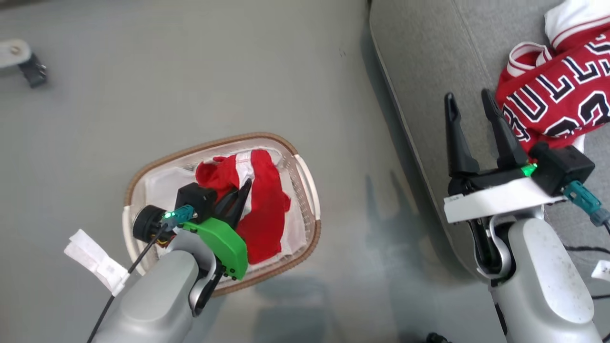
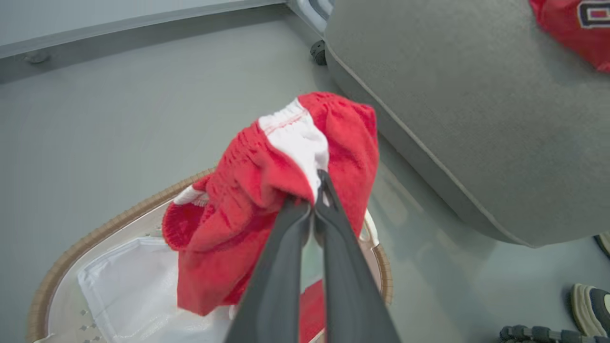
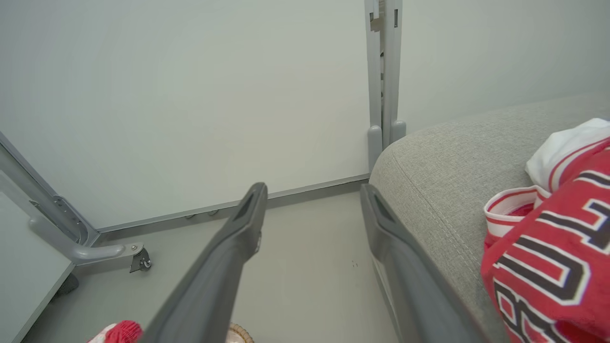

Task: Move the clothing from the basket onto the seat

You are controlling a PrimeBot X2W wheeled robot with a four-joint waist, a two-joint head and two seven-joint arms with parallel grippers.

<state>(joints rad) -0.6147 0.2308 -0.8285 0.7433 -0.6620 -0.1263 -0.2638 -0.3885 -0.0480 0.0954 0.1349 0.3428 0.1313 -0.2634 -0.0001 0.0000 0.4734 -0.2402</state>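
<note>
**Open floor from basket to seat; jersey and right arm crowd the cushion**

Head view: bare grey floor wraps the basket from 9 round to 2 o'clock, with a small caster bracket far out at 10. An open strip of floor separates the basket from the seat, whose rounded edge stands at the basket's 3 o'clock. On the cushion the jersey takes the 2 o'clock corner, with bare fabric at its 11. The right gripper, jaws spread, stands just beside the jersey at its 9. The striped garment, pinched by the left gripper, blocks the basket's middle. A shoe sits near the seat's base, at 4 in the left wrist view.
</note>
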